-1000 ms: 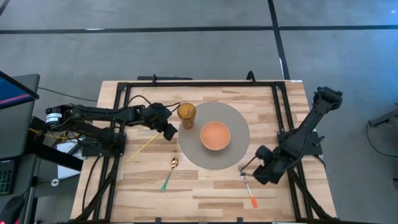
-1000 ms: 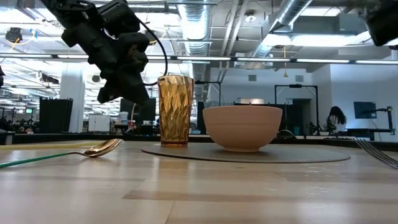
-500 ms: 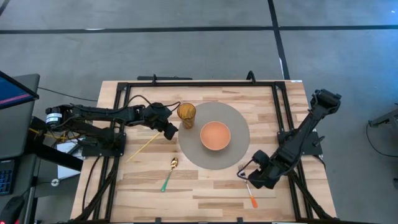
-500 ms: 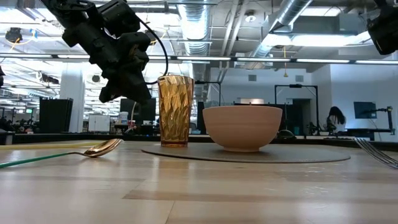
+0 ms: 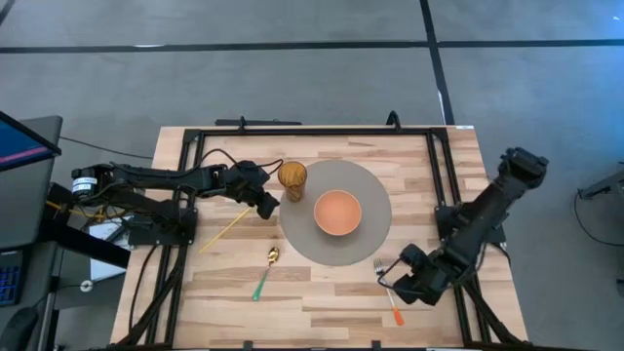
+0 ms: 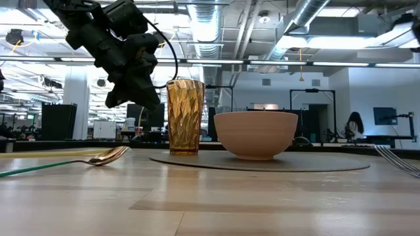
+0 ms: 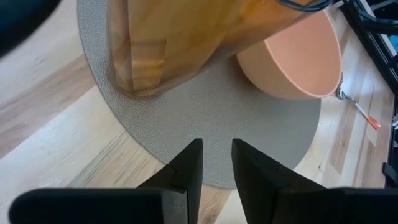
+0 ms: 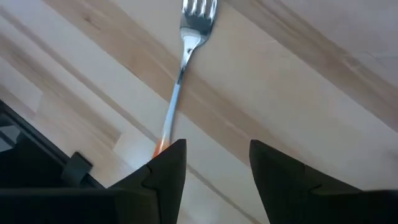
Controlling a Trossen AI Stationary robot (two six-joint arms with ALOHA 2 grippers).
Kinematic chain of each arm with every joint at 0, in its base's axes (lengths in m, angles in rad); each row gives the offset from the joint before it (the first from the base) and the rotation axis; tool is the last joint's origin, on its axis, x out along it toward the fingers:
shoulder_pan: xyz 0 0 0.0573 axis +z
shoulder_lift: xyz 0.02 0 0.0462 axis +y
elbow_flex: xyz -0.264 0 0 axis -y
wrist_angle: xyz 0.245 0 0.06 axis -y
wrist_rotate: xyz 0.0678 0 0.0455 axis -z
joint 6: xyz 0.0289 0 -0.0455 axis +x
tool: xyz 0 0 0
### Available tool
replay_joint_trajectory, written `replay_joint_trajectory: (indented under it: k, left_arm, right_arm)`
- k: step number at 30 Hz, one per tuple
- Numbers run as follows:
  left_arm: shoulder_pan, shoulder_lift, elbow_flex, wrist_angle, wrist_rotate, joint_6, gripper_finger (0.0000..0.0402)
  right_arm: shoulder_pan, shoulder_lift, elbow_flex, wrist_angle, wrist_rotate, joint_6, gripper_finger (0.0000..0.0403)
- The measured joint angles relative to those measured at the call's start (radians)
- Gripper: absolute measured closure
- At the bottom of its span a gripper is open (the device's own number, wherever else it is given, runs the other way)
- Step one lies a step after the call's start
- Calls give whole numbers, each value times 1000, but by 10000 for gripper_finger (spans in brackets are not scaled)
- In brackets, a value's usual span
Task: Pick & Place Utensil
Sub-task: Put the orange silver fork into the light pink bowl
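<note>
A fork (image 5: 388, 291) with an orange handle end lies flat on the wood near the table's right near corner; the right wrist view shows part of the fork (image 8: 180, 68), tines (image 8: 199, 9) far from the fingers. My right gripper (image 5: 396, 279) hovers open over it, one finger beside the orange end (image 8: 158, 147) without touching. A gold spoon (image 5: 265, 273) with a green handle lies left of the grey placemat (image 5: 370, 239). My left gripper (image 5: 266, 204) hangs slightly open beside the amber glass (image 5: 292, 179), touching nothing; in the left wrist view the left gripper (image 7: 216, 163) points at the placemat.
A salmon bowl (image 5: 337, 213) and the glass stand on the round placemat. A thin yellow stick (image 5: 224, 230) lies on the wood by the left arm. Black frame rails (image 5: 441, 175) run along the table's sides. Bare wood lies along the near edge.
My right gripper has moved toward the table's near edge, along the fork from its tine end toward its orange handle end, and its arm has nearly left the low view. The fork, the spoon and my left arm have kept still.
</note>
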State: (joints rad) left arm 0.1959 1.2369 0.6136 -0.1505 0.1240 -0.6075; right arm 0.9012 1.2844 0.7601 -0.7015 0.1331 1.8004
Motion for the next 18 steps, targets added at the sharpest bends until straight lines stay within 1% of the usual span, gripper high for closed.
replay_joint_trajectory:
  k: [7, 13, 18]
  left_arm:
    - [0, 0, 0, 2, 0, 0, 315]
    - [0, 0, 0, 2, 0, 0, 315]
    - [0, 0, 0, 3, 0, 0, 315]
  right_arm:
    - [1, 3, 1, 20, 29, -10, 233]
    - [-1, 4, 1, 96, 122, -83, 233]
    - [0, 13, 2, 108, 130, -100, 233]
